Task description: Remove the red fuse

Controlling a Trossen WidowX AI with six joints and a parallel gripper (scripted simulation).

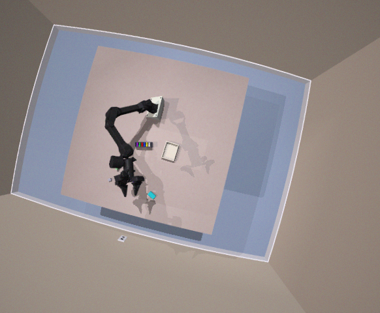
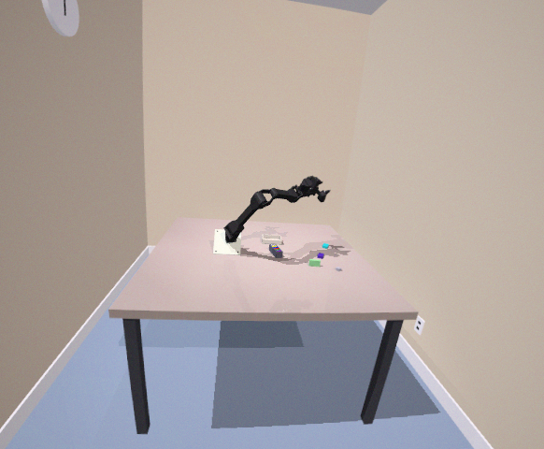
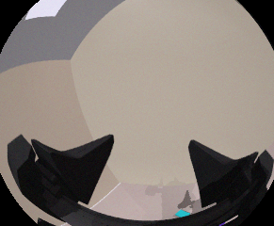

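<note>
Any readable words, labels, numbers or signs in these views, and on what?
None can be read.
Wall clock: no numerals visible on the part in frame.
Fuse block: coloured fuses, any markings too small to tell.
Tray, wall outlet: no lettering visible.
</note>
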